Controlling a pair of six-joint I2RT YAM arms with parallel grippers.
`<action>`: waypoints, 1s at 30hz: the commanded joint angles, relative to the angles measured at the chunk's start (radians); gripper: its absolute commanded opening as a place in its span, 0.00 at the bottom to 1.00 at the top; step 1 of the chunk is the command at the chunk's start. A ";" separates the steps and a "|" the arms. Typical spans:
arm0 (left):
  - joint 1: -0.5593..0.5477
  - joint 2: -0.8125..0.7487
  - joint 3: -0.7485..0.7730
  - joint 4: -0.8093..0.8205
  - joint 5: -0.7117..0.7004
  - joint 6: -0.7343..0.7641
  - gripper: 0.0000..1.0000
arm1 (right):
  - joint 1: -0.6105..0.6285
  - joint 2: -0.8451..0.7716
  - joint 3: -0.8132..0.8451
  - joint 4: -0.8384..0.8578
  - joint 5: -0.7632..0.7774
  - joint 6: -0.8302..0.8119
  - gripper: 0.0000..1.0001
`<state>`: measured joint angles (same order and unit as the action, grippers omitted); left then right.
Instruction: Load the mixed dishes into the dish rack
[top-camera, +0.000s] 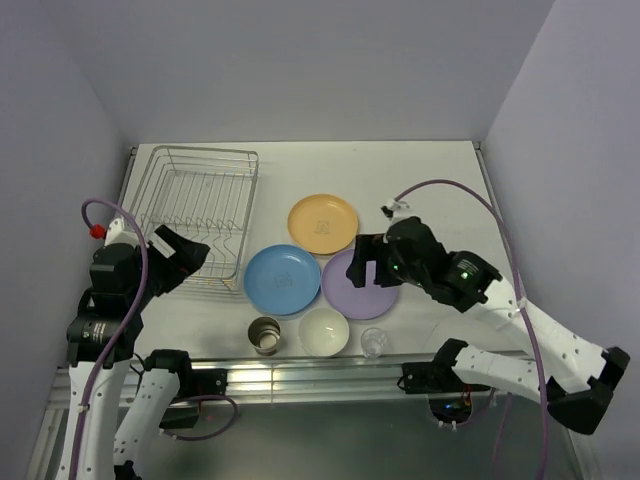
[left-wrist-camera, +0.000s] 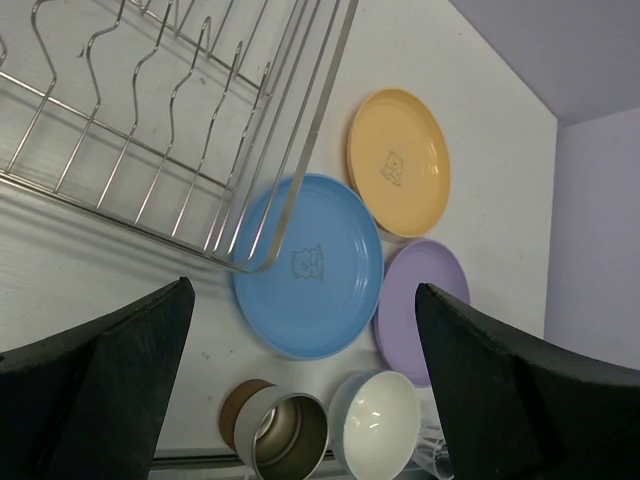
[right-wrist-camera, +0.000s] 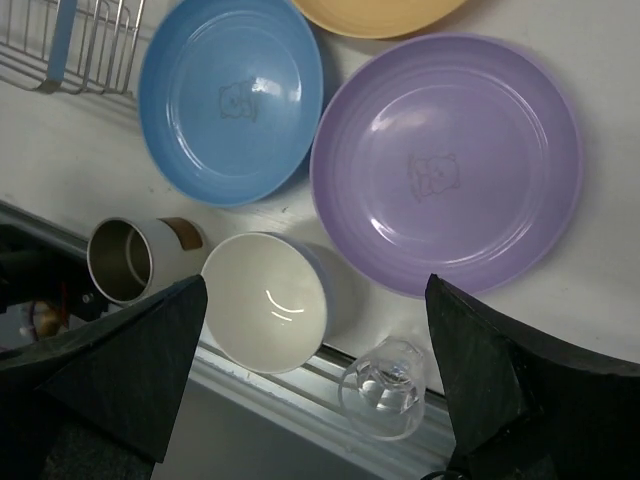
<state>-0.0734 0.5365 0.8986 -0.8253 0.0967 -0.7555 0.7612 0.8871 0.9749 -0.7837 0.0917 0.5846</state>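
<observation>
Silver wire dish rack (top-camera: 196, 215), rectangular, open side up, far left on the white table (top-camera: 430, 175); long axis apparently runs away from the arms. Smooth round plates lie flat beside it: purple plate (top-camera: 345, 290), blue plate (top-camera: 282, 279), yellow-orange plate (top-camera: 322, 223). Glossy white bowl (top-camera: 324, 332), metal-lined cream cup (top-camera: 265, 335) and clear glass (top-camera: 374, 343) sit at the near edge. Left end effector (left-wrist-camera: 302, 288) and right end effector (right-wrist-camera: 315, 283): both spread wide, empty.

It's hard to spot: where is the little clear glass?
From above, the clear glass stands at the near edge of the table, just right of the white bowl and nearer the arms than the purple plate.
</observation>
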 joint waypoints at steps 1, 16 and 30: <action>0.000 0.013 0.045 -0.024 -0.041 0.042 0.99 | 0.122 0.108 0.131 -0.037 0.176 0.038 0.97; 0.000 0.125 -0.006 0.009 -0.071 0.076 0.96 | 0.420 0.557 0.378 0.077 0.152 0.052 0.91; -0.078 0.180 0.000 0.086 0.126 0.107 0.83 | 0.423 0.498 0.190 0.103 0.226 0.172 0.91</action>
<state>-0.1200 0.7219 0.8803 -0.7929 0.1810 -0.6617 1.1973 1.4837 1.2388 -0.7002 0.2790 0.7033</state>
